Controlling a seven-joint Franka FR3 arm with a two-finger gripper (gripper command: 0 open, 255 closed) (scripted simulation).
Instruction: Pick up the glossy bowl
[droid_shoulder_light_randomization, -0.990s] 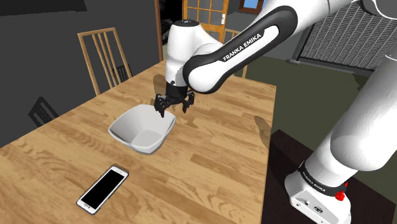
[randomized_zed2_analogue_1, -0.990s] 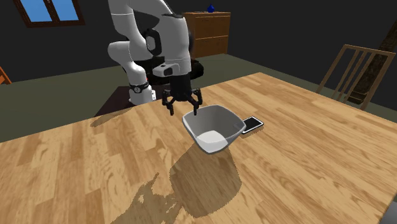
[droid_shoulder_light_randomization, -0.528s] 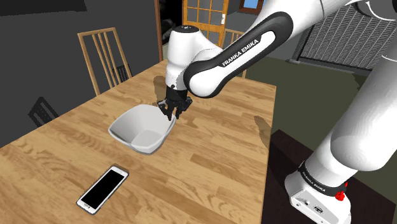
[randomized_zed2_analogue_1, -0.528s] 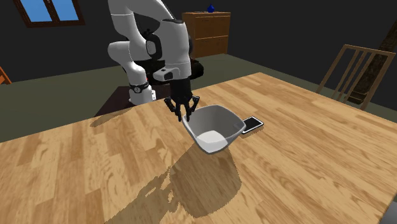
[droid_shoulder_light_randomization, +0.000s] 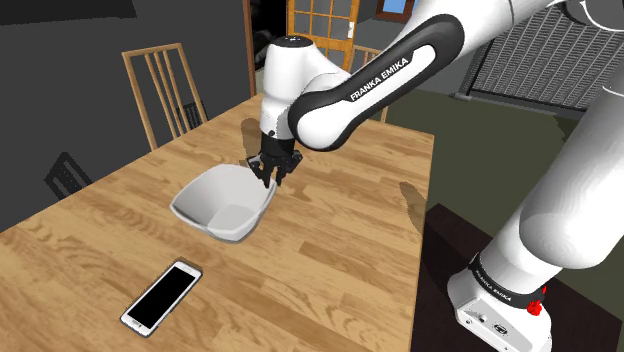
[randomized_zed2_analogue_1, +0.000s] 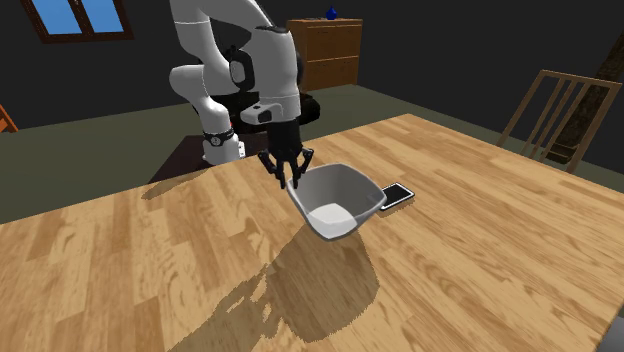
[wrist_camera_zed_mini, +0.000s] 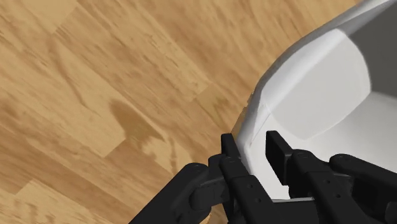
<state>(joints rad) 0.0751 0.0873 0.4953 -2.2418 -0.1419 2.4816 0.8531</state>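
Observation:
A white, squarish bowl (droid_shoulder_light_randomization: 222, 204) (randomized_zed2_analogue_1: 339, 200) (wrist_camera_zed_mini: 331, 95) rests on the wooden table (droid_shoulder_light_randomization: 330, 250). My black gripper (droid_shoulder_light_randomization: 266, 180) (randomized_zed2_analogue_1: 294, 184) (wrist_camera_zed_mini: 254, 146) comes down from above onto the bowl's rim on the side toward the arm's stand and is shut on that rim. In the wrist view one finger (wrist_camera_zed_mini: 230, 153) presses the outside of the wall and the other finger (wrist_camera_zed_mini: 278, 149) sits inside the bowl, with the thin wall clasped between them. The bowl looks level on the table.
A black-screened phone (droid_shoulder_light_randomization: 161, 296) (randomized_zed2_analogue_1: 397, 193) lies flat on the table beside the bowl, off to one side of the arm. Wooden chairs (droid_shoulder_light_randomization: 165, 85) (randomized_zed2_analogue_1: 555, 115) stand at the table's edges. A dresser (randomized_zed2_analogue_1: 327, 52) stands behind the arm.
The fingers stood wide apart over the bowl's rim a second ago; they have since closed onto it. The bowl and phone have not moved.

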